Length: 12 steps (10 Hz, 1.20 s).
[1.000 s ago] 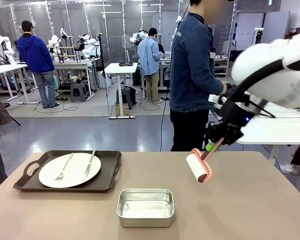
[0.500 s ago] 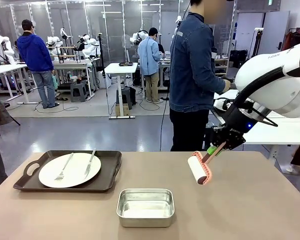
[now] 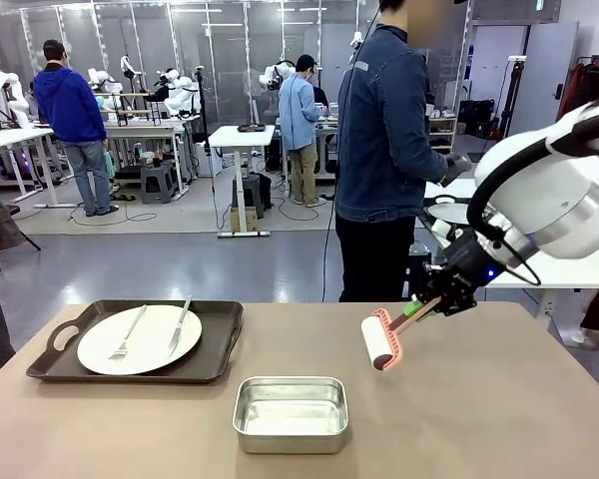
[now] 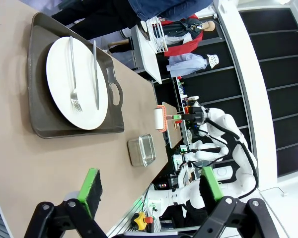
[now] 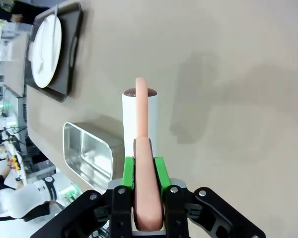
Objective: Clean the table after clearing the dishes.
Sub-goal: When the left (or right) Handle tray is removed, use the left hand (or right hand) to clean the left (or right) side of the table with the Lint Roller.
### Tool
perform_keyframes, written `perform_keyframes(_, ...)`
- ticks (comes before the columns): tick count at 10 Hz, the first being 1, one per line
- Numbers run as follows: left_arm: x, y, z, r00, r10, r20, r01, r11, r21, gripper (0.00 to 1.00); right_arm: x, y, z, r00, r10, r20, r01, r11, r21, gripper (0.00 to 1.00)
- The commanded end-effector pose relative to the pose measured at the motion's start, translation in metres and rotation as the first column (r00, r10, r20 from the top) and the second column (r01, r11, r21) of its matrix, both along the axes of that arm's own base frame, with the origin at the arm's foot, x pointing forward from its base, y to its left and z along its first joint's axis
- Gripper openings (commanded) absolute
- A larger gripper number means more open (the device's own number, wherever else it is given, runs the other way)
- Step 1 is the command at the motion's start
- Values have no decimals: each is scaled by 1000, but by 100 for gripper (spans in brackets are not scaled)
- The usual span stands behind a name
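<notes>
Nearest the table's (image 3: 499, 419) near edge, mid-width, sits a small steel pan (image 3: 291, 412). Behind it, toward the left edge, a dark tray (image 3: 223, 337) carries a white plate (image 3: 152, 357) with fork (image 3: 128, 334) and knife (image 3: 181, 327), not yet cleared. The left gripper (image 4: 149, 174), pads wide apart and empty, is the nearer one. Farther right, the right gripper (image 5: 144, 167) is clamped on the pink handle of a lint roller (image 3: 379, 342), whose long axis runs on from the fingers, tipped down toward the tabletop. The right wrist view shows a shadow apart from the drum, so it likely hangs clear. The front view cannot settle that.

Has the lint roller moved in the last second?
Yes. The lint roller, held by the right gripper, drifted slightly left, nearer the steel pan.
</notes>
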<state>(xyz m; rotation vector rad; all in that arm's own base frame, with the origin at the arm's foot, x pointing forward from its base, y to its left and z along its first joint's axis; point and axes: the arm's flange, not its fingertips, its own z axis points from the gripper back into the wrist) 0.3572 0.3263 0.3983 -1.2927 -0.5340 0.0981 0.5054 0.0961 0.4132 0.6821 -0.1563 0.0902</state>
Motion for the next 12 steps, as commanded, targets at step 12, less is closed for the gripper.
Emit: perform_keyframes(12,-4,1,2,1000,-1,3,1,1000,-5,100,6,-104,-131,981,-162,-107,180,965,189,21)
